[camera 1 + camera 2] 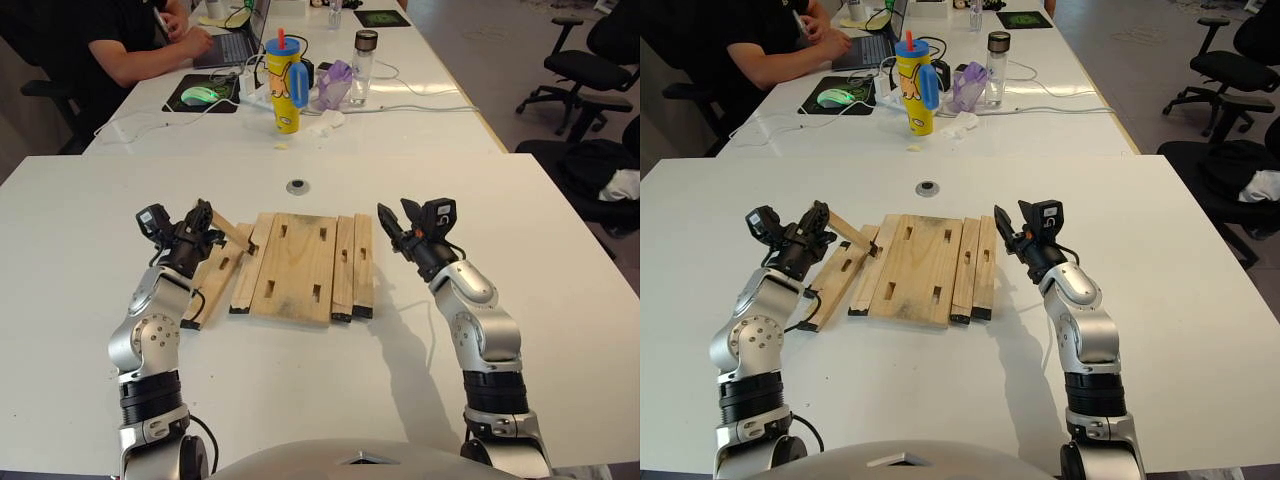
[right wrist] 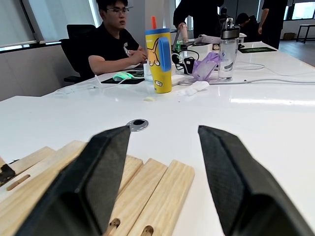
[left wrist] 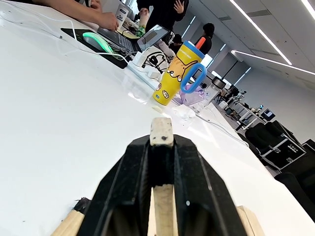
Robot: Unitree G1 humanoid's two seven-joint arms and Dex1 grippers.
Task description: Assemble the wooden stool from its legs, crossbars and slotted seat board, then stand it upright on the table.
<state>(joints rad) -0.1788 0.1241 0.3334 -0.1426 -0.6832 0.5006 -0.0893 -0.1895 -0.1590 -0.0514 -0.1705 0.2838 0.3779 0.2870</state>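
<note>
left gripper point(image 1: 204, 228) is closed on a short wooden crossbar point(image 1: 235, 235), held tilted above the slotted leg pieces point(image 1: 215, 275) at the left of the set. slotted seat board point(image 1: 295, 265) lies flat on the white table point(image 1: 90, 230), with two more leg pieces point(image 1: 352, 265) touching its right edge. right gripper point(image 1: 395, 215) hovers just beside these, fingers partly open, holding nothing.

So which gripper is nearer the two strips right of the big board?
Right: right gripper, open, just beside the strips; left gripper across the board, gripping a stick.
</note>
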